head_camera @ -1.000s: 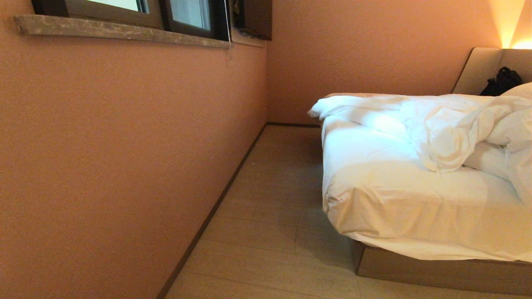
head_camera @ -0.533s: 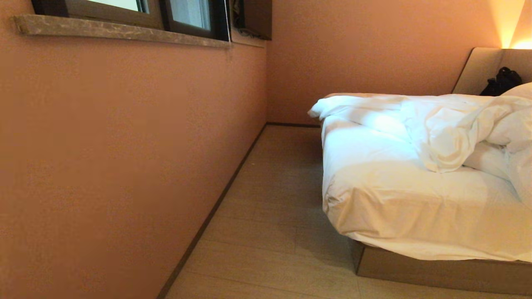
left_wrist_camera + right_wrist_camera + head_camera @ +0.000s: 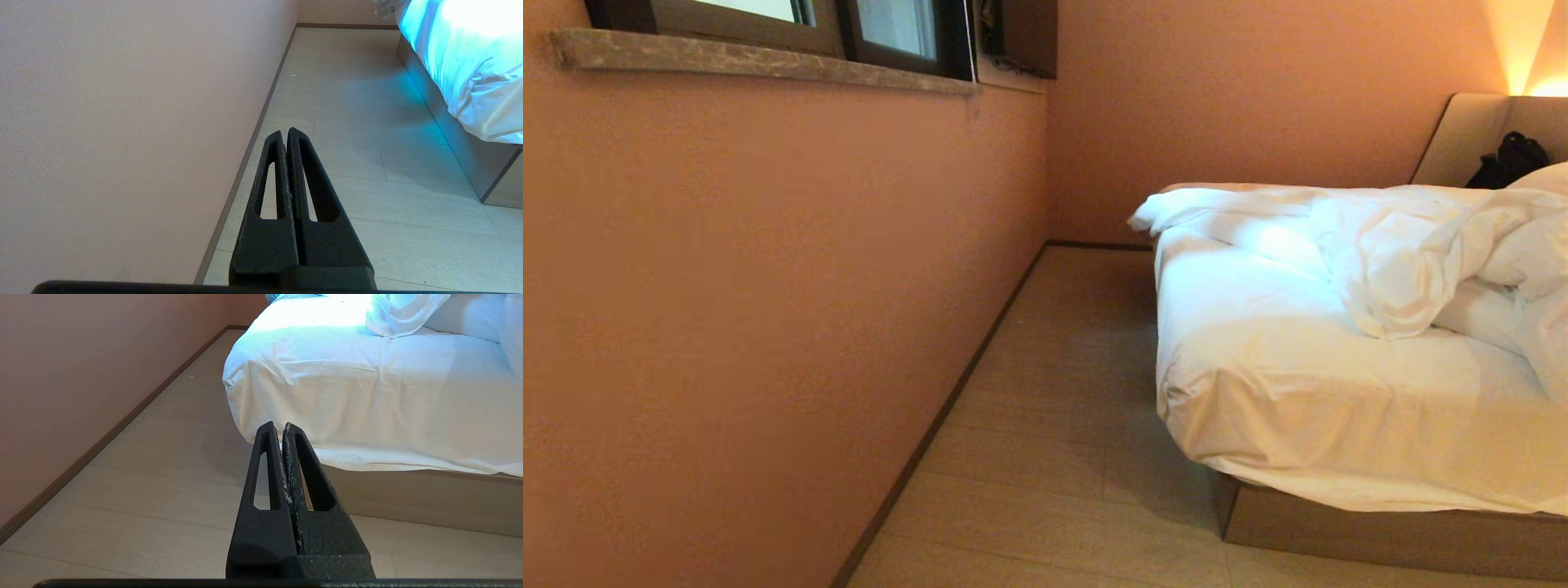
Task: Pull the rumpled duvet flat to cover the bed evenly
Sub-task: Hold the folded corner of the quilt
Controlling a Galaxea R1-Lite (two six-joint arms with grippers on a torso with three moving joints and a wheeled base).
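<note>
Well apart: duvet (image 3: pixel 1388 253), closed tools (image 3: pixel 282 430).

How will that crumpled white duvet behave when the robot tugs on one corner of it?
The duvet lies in loose folds and creases, so it will probably flop and stretch rather than slide as one piece. It looks puffy, so likely light but bulky. A fold droops over the bed, so part may drag behind.
</note>
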